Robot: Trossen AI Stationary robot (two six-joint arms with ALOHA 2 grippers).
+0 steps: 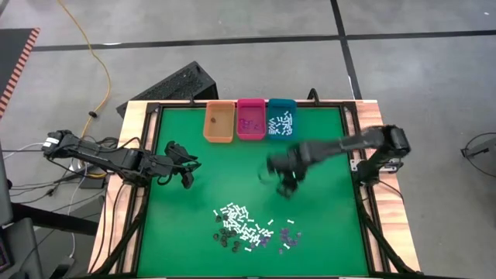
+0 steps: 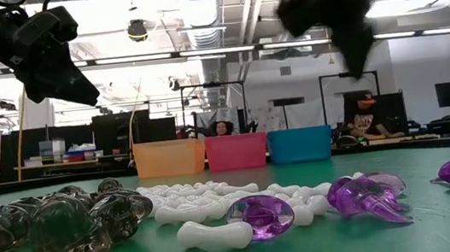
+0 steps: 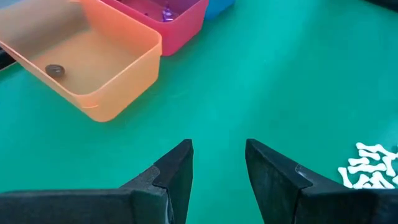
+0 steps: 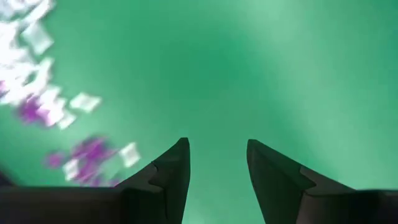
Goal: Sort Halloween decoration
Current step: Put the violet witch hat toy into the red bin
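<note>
The Halloween decoration pieces (image 1: pixel 248 231), white bone-like sticks, purple bits and dark bits, lie in a loose heap on the green mat near the table's front edge. In the low view the dark bits (image 2: pixel 56 220) lie left, the white sticks (image 2: pixel 218 209) in the middle and the purple bits (image 2: pixel 363 195) right. My left gripper (image 1: pixel 186 172) hovers open over the mat's left part, nothing between its fingers (image 3: pixel 217 165). My right gripper (image 1: pixel 285 184) hangs blurred above the mat's middle, pointing down, open and empty (image 4: pixel 217 165), with the heap off to one side.
An orange bin (image 1: pixel 218 122), a pink bin (image 1: pixel 250 118) and a teal bin (image 1: pixel 280 118) stand in a row at the mat's far edge. The orange bin holds one dark piece (image 3: pixel 55 70), the pink one purple bits, the teal one white sticks. A wooden frame (image 1: pixel 130 155) surrounds the mat.
</note>
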